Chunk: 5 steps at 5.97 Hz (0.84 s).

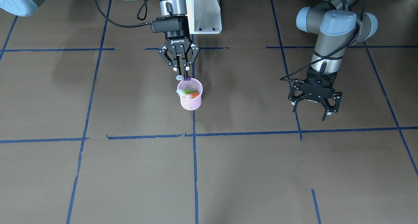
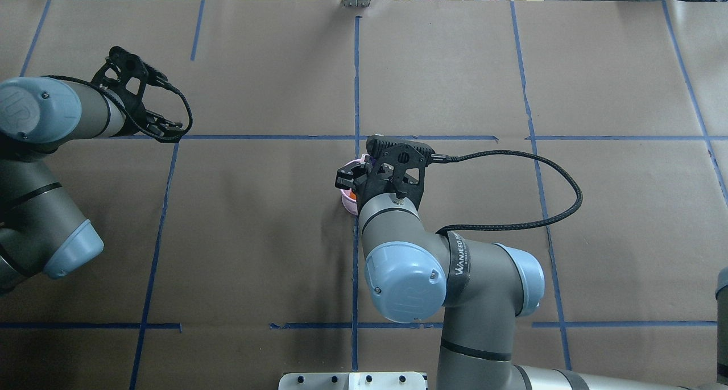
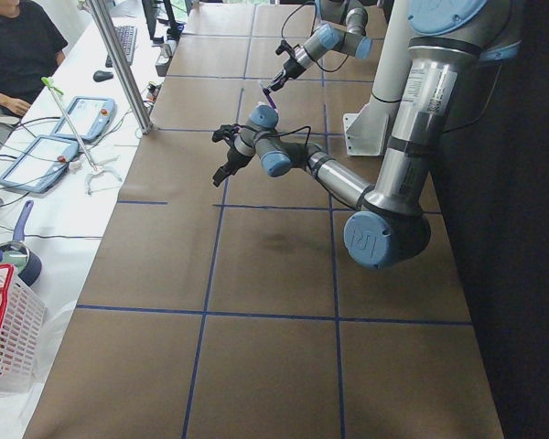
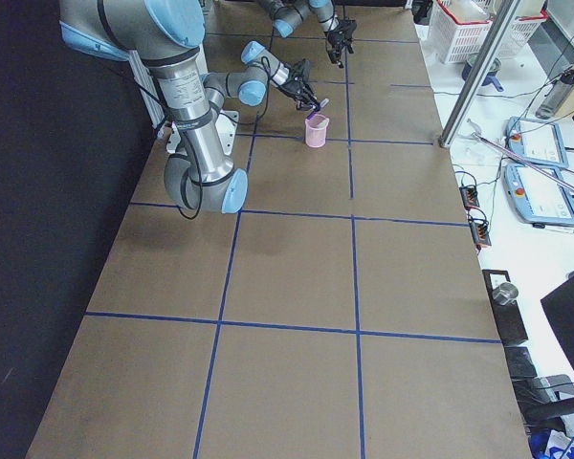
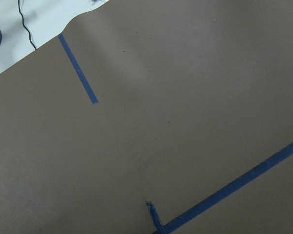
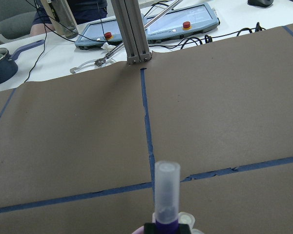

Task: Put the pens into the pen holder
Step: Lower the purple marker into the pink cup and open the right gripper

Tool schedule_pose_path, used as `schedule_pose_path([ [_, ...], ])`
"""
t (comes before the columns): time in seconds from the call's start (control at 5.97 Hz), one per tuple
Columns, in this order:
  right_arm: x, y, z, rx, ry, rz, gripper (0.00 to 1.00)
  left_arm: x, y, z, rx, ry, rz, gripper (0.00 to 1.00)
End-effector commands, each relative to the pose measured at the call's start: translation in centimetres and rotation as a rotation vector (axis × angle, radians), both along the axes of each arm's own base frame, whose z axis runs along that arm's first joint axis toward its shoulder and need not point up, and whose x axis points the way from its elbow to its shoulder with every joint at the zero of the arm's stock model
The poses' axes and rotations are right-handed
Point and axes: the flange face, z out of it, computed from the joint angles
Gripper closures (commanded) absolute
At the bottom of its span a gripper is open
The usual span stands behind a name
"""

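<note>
The pink mesh pen holder (image 1: 190, 100) stands near the table's middle and also shows in the exterior right view (image 4: 316, 134). A green pen (image 1: 187, 91) and an orange pen (image 1: 195, 95) lie inside it. My right gripper (image 1: 183, 73) is shut on the purple pen (image 1: 179, 77) and holds it tilted just above the holder's rim on the robot's side. The pen's translucent cap (image 6: 166, 190) points forward in the right wrist view. In the overhead view the right wrist hides most of the holder (image 2: 347, 202). My left gripper (image 1: 312, 109) is open and empty, far off to the side.
Blue tape lines (image 1: 194, 158) split the brown table cover into squares. The white arm mount (image 1: 204, 11) stands behind the holder. A metal post (image 6: 132, 29) and control tablets (image 6: 151, 24) stand past the far edge. A red and white basket (image 3: 5, 329) sits off the table.
</note>
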Motion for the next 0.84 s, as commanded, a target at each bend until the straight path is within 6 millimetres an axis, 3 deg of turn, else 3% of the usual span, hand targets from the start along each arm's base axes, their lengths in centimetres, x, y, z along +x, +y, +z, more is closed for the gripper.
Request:
schedule_pose_path([
  [0.0,-1.61,-0.43,-0.43,0.006,0.016,0.017,1.0,-0.1,0.04,-0.14,0.002,0.003,0.0,0.0],
  [0.17,-2.12,-0.56,-0.08,0.003,0.027,0.017,0.98,-0.12,0.06,-0.22,0.002,0.004,-0.001,0.0],
  [0.33,-2.13,-0.56,-0.08,0.007,0.032,0.013,0.24,-0.14,0.08,-0.29,0.004,0.005,0.0,0.0],
  [0.5,-2.14,-0.55,0.02,0.007,0.036,0.011,0.0,-0.24,0.05,-0.37,0.004,0.007,-0.002,0.0],
  [0.67,-1.85,-0.56,-0.25,0.011,0.033,0.007,0.0,-1.07,-0.14,0.2,-0.006,0.002,-0.007,0.0],
])
